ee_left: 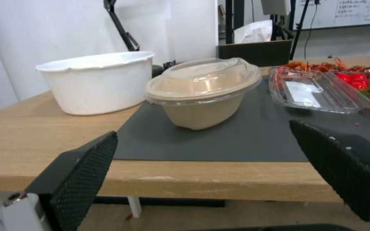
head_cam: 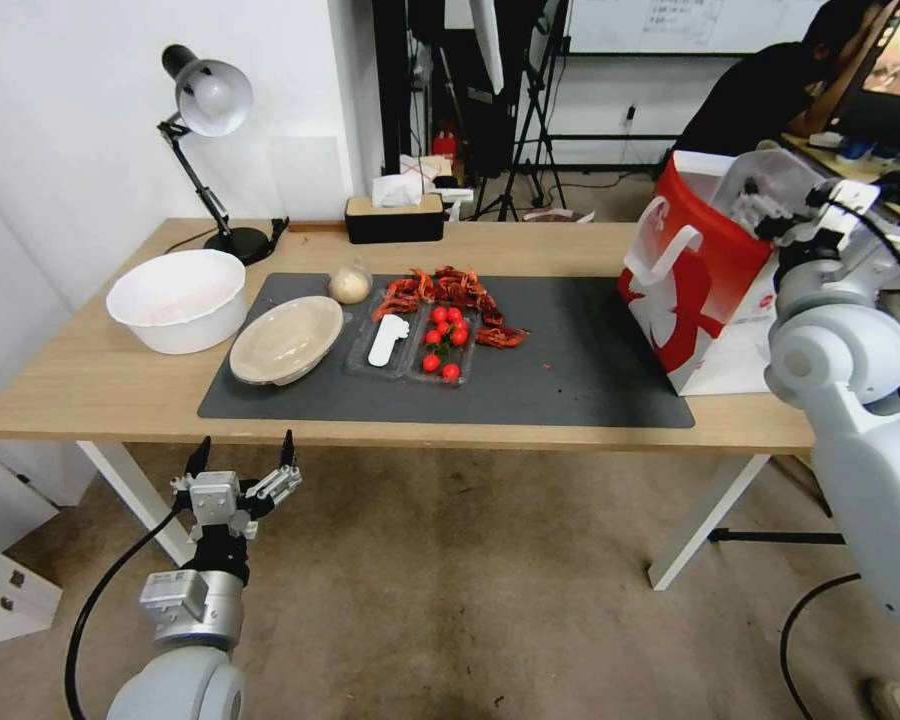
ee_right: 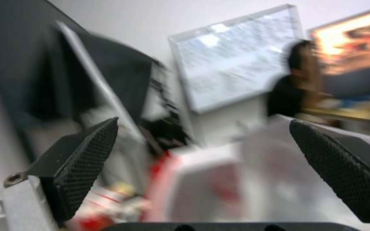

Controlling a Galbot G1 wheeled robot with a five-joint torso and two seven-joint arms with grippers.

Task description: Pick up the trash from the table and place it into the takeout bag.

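Observation:
On the table (head_cam: 90,380), a beige shallow bowl (head_cam: 285,340) with a clear lid sits at the left end of the dark mat (head_cam: 570,370). Behind it lies a small clear bag (head_cam: 350,283) with a beige lump. My left gripper (head_cam: 245,455) is open and empty, in front of the table's front edge, facing the bowl (ee_left: 202,96). The red and white takeout bag (head_cam: 700,270) stands at the table's right end. My right gripper (head_cam: 765,205) hangs open over its mouth. A pale blurred shape shows between its fingers (ee_right: 82,160); I cannot tell what it is.
A large white tub (head_cam: 178,298) stands left of the bowl. A clear tray (head_cam: 410,345) holds cherry tomatoes, with red crayfish shells (head_cam: 445,290) behind it. A desk lamp (head_cam: 210,100) and a black tissue box (head_cam: 394,215) stand along the back edge. Bare mat lies between tray and bag.

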